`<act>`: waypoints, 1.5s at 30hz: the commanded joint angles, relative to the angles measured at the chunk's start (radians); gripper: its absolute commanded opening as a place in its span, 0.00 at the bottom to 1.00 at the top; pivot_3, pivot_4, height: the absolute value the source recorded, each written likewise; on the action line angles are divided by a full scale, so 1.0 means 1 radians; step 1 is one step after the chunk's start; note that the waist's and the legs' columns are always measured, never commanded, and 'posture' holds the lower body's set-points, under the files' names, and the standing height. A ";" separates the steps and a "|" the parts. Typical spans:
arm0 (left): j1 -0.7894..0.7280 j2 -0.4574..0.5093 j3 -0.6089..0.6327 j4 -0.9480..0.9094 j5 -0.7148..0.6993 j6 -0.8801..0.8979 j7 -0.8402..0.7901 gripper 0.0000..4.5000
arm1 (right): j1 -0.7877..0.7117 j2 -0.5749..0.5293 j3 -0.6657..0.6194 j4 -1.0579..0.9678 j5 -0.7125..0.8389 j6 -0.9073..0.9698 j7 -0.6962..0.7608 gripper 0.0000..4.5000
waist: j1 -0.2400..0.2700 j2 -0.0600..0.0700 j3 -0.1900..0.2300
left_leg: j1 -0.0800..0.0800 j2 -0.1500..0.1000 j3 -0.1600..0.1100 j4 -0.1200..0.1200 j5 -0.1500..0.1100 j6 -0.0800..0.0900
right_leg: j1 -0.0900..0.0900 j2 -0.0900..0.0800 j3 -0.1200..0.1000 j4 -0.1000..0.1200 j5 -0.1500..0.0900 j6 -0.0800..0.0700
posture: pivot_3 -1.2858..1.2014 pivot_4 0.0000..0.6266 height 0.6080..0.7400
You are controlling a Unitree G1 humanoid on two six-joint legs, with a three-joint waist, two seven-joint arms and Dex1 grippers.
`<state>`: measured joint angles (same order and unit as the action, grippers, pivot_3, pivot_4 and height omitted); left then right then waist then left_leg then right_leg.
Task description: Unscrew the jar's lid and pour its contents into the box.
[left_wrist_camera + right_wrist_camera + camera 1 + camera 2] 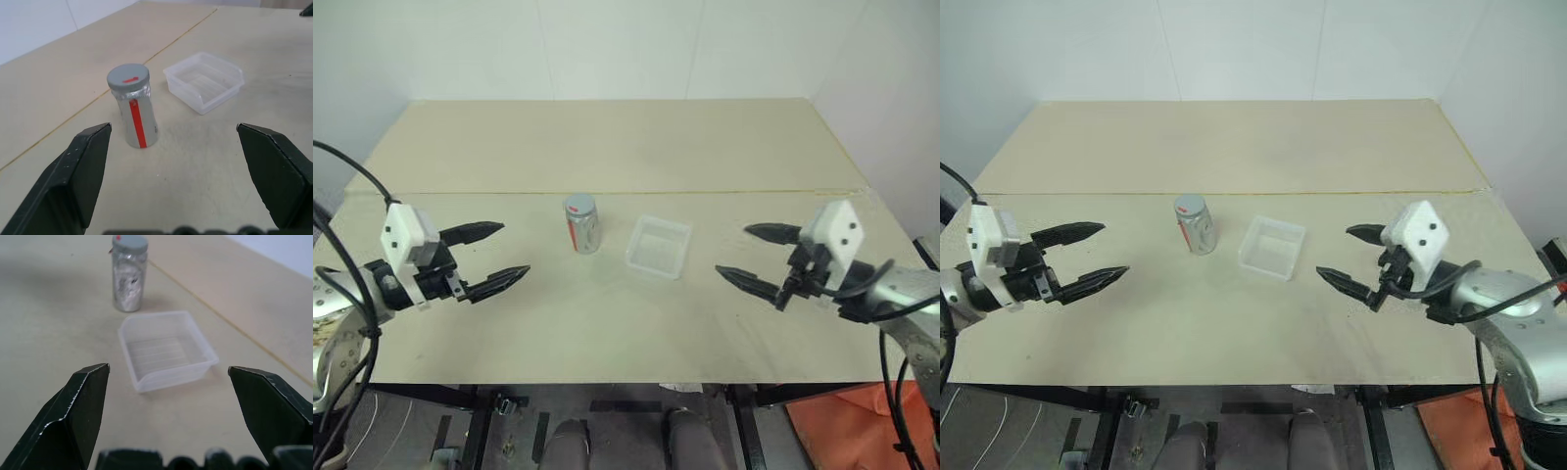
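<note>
Jar (581, 224) upright near the middle of the tabletop (607, 147), lid (579, 206) on. Box (658, 247) just beside it on the robot's right, apart from it, flat on the surface. A thin seam line crosses the tabletop just behind both.

Head views: both claws hover over the near part of the tabletop, well apart from the things, one on each side. Left claw (497, 255) points inward toward the jar, fingers spread wide, nothing between them. Right claw (749, 255) points inward toward the box, likewise spread and empty. Both arms come in from the outer edges, forearms roughly level, white wrist housings on top, black cables trailing back.

Left wrist view adds detail: lid is grey with a small red mark on top; a red stripe runs down the jar's side; foil-like wrap under the lid rim. Jar stands between the two black fingers (83, 166) in the line of sight but farther off, not touched. Box lies behind and beside it, clear, ribbed floor. A tip of the other claw shows at the far corner.

Right wrist view: box (166, 350) sits between the fingers (80, 406), farther off; jar (129, 274) behind it, silvery body with whitish patches. Contents cannot be made out in any view.
</note>
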<state>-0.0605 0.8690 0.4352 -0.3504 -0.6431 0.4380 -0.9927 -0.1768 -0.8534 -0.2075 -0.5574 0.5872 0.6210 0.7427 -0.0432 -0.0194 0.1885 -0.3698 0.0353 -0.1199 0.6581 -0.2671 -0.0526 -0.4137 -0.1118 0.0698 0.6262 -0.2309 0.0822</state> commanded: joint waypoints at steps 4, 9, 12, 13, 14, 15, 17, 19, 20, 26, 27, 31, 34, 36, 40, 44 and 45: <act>0.001 -0.017 0.014 -0.075 -0.026 0.013 0.055 0.99 | -0.008 -0.009 0.011 0.015 -0.036 -0.057 0.045 1.00 | 0.004 0.000 0.000 | 0.001 0.000 0.000 0.000 0.000 0.000 | 0.001 0.000 0.000 0.000 0.000 0.000 | 0.52 0.24 1.00; 0.041 -0.052 0.021 -0.131 -0.038 0.023 0.098 0.99 | -0.043 -0.005 0.004 0.030 -0.015 -0.063 0.080 1.00 | -0.003 0.000 0.000 | 0.001 0.000 0.000 0.000 0.000 0.000 | 0.000 0.000 0.000 0.000 0.000 0.000 | 0.52 0.24 1.00; 0.050 -0.083 -0.014 -0.137 -0.019 0.023 0.138 0.99 | -0.021 -0.017 -0.023 0.030 -0.024 -0.078 0.100 1.00 | 0.000 0.000 0.000 | 0.001 0.000 0.000 0.000 0.000 0.000 | 0.001 0.000 0.000 0.001 0.000 0.000 | 0.52 0.24 1.00; 0.048 -0.093 -0.033 -0.131 -0.001 0.018 0.153 0.99 | -0.012 -0.018 -0.032 0.028 -0.025 -0.082 0.104 1.00 | 0.002 0.000 0.000 | 0.001 0.000 0.000 0.000 0.000 0.000 | 0.001 0.000 0.000 0.001 0.000 0.000 | 0.52 0.24 1.00; 0.050 -0.102 -0.048 -0.129 0.014 0.014 0.167 0.99 | 0.001 -0.018 -0.042 0.023 -0.025 -0.087 0.108 1.00 | 0.004 0.000 0.000 | 0.001 0.000 0.000 0.000 0.000 0.000 | 0.001 0.000 0.000 0.001 0.000 0.000 | 0.52 0.24 1.00; 0.044 -0.113 -0.063 -0.116 0.024 0.013 0.182 0.99 | 0.009 -0.019 -0.048 0.017 -0.028 -0.090 0.107 1.00 | 0.007 0.000 0.000 | 0.001 0.000 0.000 0.000 0.000 0.000 | 0.001 0.000 0.000 0.001 0.000 0.000 | 0.52 0.24 1.00; 0.034 -0.152 -0.098 -0.080 0.041 -0.005 0.196 0.99 | 0.042 -0.009 -0.059 0.008 -0.043 -0.115 0.110 1.00 | 0.009 0.000 0.000 | 0.001 0.000 0.000 0.000 0.000 0.000 | 0.001 0.000 0.000 0.000 0.000 0.000 | 0.52 0.24 1.00; 0.000 -0.176 -0.127 -0.048 0.048 -0.015 0.196 0.99 | 0.053 -0.005 -0.080 -0.025 -0.023 -0.094 0.086 1.00 | 0.007 0.000 0.000 | 0.001 0.000 0.000 0.000 0.000 0.000 | 0.001 0.000 0.000 0.000 0.000 0.000 | 0.52 0.24 1.00; -0.034 -0.187 -0.147 -0.024 0.053 -0.018 0.195 0.99 | 0.049 -0.002 -0.093 -0.036 0.003 -0.082 0.081 1.00 | 0.007 0.000 0.000 | 0.001 0.000 0.000 0.000 0.000 0.000 | 0.001 0.000 0.000 0.000 0.000 0.000 | 0.52 0.24 1.00; -0.169 -0.257 -0.241 0.112 0.138 -0.062 0.234 0.99 | 0.078 -0.007 -0.084 -0.081 -0.023 -0.076 0.044 1.00 | 0.005 0.000 0.000 | 0.002 0.000 0.000 0.001 0.000 0.000 | 0.003 0.000 0.000 -0.001 0.001 0.000 | 0.52 0.24 1.00; -0.182 -0.267 -0.247 0.126 0.143 -0.064 0.236 0.99 | 0.080 -0.006 -0.085 -0.088 -0.022 -0.074 0.037 1.00 | 0.003 0.000 0.000 | 0.002 0.000 0.000 0.001 0.000 0.000 | 0.003 0.000 0.000 -0.001 0.001 0.000 | 0.52 0.24 1.00; -0.256 -0.323 -0.291 0.193 0.151 -0.047 0.261 0.99 | 0.075 -0.008 -0.087 -0.102 -0.013 -0.072 0.023 1.00 | 0.004 0.000 0.000 | 0.002 0.000 0.000 0.001 0.000 0.000 | 0.003 0.000 0.000 0.000 0.001 0.000 | 0.52 0.24 1.00; -0.305 -0.372 -0.326 0.269 0.214 -0.100 0.301 0.99 | 0.059 -0.014 -0.082 -0.097 -0.015 -0.069 0.020 1.00 | 0.005 0.000 0.000 | 0.002 -0.001 0.000 0.001 0.000 0.000 | 0.004 0.000 0.000 0.000 0.001 0.000 | 0.52 0.24 1.00; -0.330 -0.403 -0.335 0.312 0.245 -0.134 0.330 0.99 | 0.049 -0.019 -0.078 -0.096 -0.014 -0.068 0.021 1.00 | 0.006 0.000 0.000 | 0.002 -0.001 0.000 0.001 0.000 0.000 | 0.004 0.000 0.000 -0.001 0.001 0.000 | 0.52 0.24 1.00; -0.363 -0.448 -0.346 0.386 0.310 -0.201 0.380 0.99 | 0.037 -0.026 -0.081 -0.100 -0.005 -0.062 0.019 1.00 | 0.005 -0.001 0.000 | 0.002 -0.001 -0.001 0.001 0.000 0.000 | 0.004 0.000 0.000 -0.001 0.001 0.000 | 0.52 0.24 1.00; -0.385 -0.479 -0.354 0.446 0.344 -0.261 0.393 0.99 | 0.028 -0.031 -0.081 -0.098 -0.001 -0.061 0.019 1.00 | 0.006 -0.001 0.000 | 0.002 -0.001 -0.001 0.001 0.000 0.000 | 0.004 0.000 0.000 -0.001 0.001 0.000 | 0.52 0.24 1.00; -0.390 -0.488 -0.355 0.461 0.351 -0.277 0.395 0.99 | 0.024 -0.032 -0.079 -0.097 -0.002 -0.060 0.018 1.00 | 0.006 -0.001 0.000 | 0.002 -0.001 -0.001 0.001 0.000 -0.001 | 0.004 0.000 0.000 -0.001 0.001 0.000 | 0.52 0.24 1.00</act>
<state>-0.4308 0.3868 0.0801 0.1074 -0.3081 0.2053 -0.6038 -0.1384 -0.8721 -0.2629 -0.6254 0.5731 0.5602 0.7628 -0.0369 -0.0200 0.1883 -0.3676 0.0344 -0.1205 0.6592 -0.2668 -0.0532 -0.4097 -0.1117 0.0696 0.6252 -0.2299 0.0827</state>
